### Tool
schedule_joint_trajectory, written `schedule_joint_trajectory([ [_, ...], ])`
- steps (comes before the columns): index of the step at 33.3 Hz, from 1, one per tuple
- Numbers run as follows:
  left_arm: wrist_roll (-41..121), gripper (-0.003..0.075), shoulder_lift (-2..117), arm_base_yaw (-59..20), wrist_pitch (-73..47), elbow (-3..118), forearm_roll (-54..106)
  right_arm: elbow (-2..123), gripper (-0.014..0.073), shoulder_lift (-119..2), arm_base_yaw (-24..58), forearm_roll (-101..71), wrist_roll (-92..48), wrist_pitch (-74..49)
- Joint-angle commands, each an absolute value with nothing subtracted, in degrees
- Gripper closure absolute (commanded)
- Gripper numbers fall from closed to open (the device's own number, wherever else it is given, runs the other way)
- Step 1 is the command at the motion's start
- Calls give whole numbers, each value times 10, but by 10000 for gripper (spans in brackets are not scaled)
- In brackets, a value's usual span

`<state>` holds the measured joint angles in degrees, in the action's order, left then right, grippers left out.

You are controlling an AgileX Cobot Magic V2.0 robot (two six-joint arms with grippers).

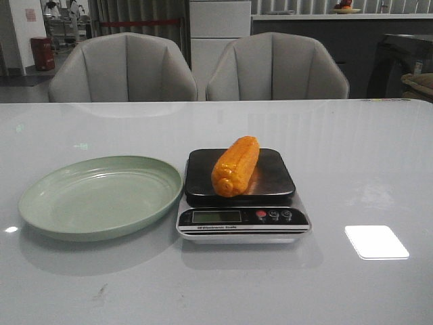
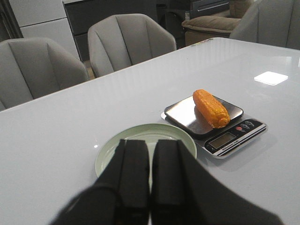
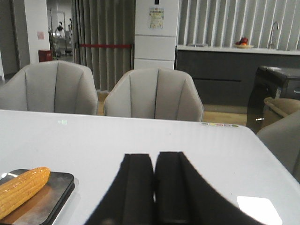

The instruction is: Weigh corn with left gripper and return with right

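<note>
The orange-yellow corn [image 1: 235,166] lies on the dark platform of the electronic scale [image 1: 241,220] at the table's middle. It also shows in the left wrist view [image 2: 211,108] and in the right wrist view [image 3: 21,190]. The green plate [image 1: 101,196] sits empty just left of the scale. My left gripper [image 2: 150,143] is shut and empty, held high, short of the near side of the plate [image 2: 112,150], well back from the corn. My right gripper [image 3: 154,155] is shut and empty, to the right of the scale [image 3: 51,199]. Neither gripper shows in the front view.
Two grey chairs [image 1: 122,68] [image 1: 277,68] stand behind the table's far edge. A bright light reflection [image 1: 376,242] lies on the glossy white table [image 1: 365,149] to the right of the scale.
</note>
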<state>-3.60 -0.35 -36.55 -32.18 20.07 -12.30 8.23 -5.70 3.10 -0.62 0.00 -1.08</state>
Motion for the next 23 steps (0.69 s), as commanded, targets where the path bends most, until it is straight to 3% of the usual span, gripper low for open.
schedule_joint_trajectory([
  [1,-36,605,-6,-366,-273,215,-128,155,439,-122,32,-4,0,-21],
  [12,-36,605,-6,-366,-271,215,-128,211,439,-189,32,-4,0,-177],
  [23,-36,605,-6,-366,-271,215,-128,211,435,-206,39,-19,0,-171],
])
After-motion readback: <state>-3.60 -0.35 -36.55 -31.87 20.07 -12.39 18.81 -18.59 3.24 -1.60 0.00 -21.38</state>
